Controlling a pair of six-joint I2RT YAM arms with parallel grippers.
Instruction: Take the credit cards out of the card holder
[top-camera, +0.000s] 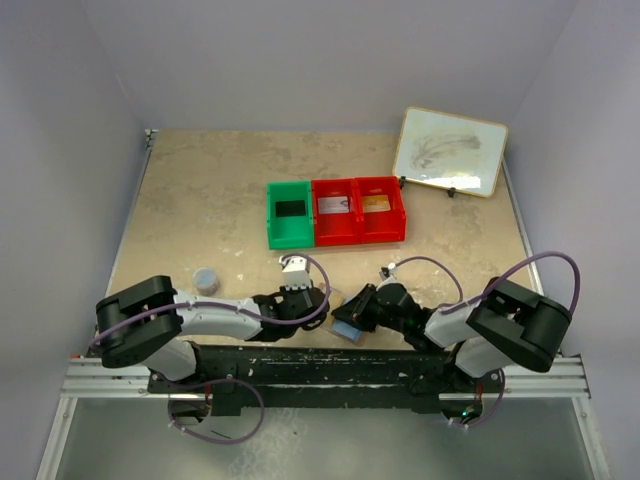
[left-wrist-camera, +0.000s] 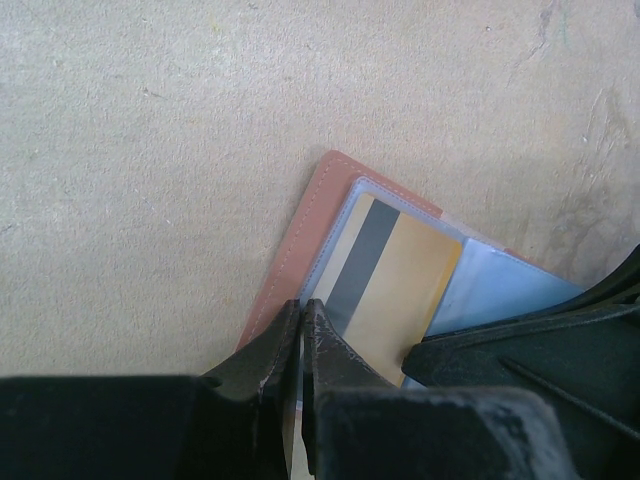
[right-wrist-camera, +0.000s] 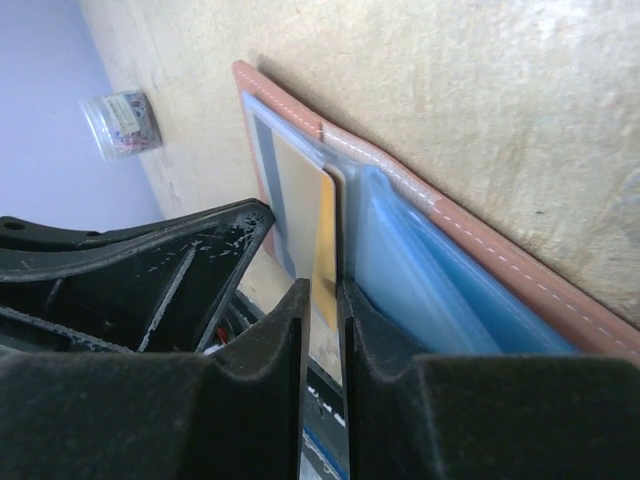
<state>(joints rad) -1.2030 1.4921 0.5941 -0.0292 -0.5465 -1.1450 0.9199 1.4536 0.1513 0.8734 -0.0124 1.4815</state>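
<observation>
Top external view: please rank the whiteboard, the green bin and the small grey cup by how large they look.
1. Whiteboard
2. Green bin
3. Small grey cup
The differences are plain; no two look alike.

Left arm (top-camera: 215, 318) and right arm (top-camera: 440, 322) converge low, left fingers (left-wrist-camera: 250, 372) and right fingers (right-wrist-camera: 272, 345) pinched tight.

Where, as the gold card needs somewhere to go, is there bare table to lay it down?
Bare table lies left of the green bin, beyond the small jar; another patch sits right of the red bins, nearer than the whiteboard. Crowded: near centre, where the left gripper and right gripper meet at the card holder.
</observation>
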